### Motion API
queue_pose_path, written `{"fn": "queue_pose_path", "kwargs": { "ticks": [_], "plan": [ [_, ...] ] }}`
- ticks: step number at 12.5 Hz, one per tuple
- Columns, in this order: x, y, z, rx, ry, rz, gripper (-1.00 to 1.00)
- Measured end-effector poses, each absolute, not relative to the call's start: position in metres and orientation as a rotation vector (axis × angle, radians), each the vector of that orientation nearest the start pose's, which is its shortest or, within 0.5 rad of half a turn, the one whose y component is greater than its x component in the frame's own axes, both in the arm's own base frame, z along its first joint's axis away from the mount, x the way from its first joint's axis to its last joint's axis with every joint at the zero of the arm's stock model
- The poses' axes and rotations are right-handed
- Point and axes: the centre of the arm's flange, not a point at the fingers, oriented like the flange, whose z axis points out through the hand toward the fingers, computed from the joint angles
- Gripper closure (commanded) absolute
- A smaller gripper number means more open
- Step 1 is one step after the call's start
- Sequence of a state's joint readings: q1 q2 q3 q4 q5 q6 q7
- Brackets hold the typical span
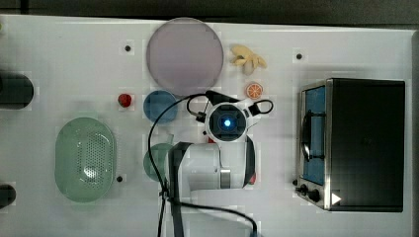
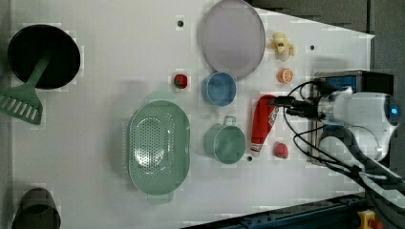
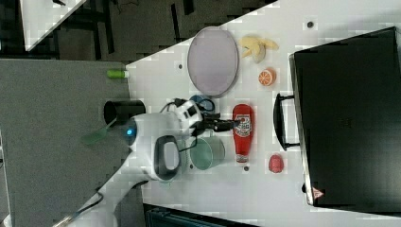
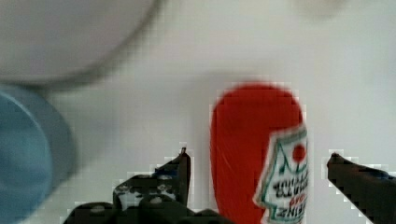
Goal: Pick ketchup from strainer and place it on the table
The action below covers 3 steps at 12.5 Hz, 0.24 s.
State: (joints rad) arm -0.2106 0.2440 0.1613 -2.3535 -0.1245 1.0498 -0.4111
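Top view: the arm's wrist hides the ketchup [image 2: 263, 125]. It lies flat on the table [image 2: 105, 67], outside the strainer [image 2: 158, 145], between the green cup [image 2: 226, 142] and the toaster oven [image 3: 345, 118]. The gripper [image 4: 257, 170] hangs wide open, fingers [image 4: 183, 171] either side of the bottle, gripping nothing. Arm reaches from the table's near edge, wrist pointing down.

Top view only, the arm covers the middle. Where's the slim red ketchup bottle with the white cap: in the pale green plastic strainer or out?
Observer: Out. In the left view the slim red ketchup bottle lies flat on the white table, at the left view's right of the round green cup. The pale green perforated strainer holds nothing.
Operator: Tool state?
Observer: In the wrist view the tool is open, one finger each side of the bottle, gaps on both.
Operator: Anything close?
Observer: A small round red fruit sits near its white cap end, not touching.
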Motion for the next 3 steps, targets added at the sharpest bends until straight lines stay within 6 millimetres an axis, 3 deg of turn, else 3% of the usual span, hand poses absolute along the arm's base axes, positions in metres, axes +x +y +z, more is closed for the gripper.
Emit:
{"fn": "queue_pose_path", "kwargs": {
  "ticks": [3],
  "plan": [
    [0.550,-0.026,0.322,-3.142,0.537,-0.165,-1.00]
  ]
}}
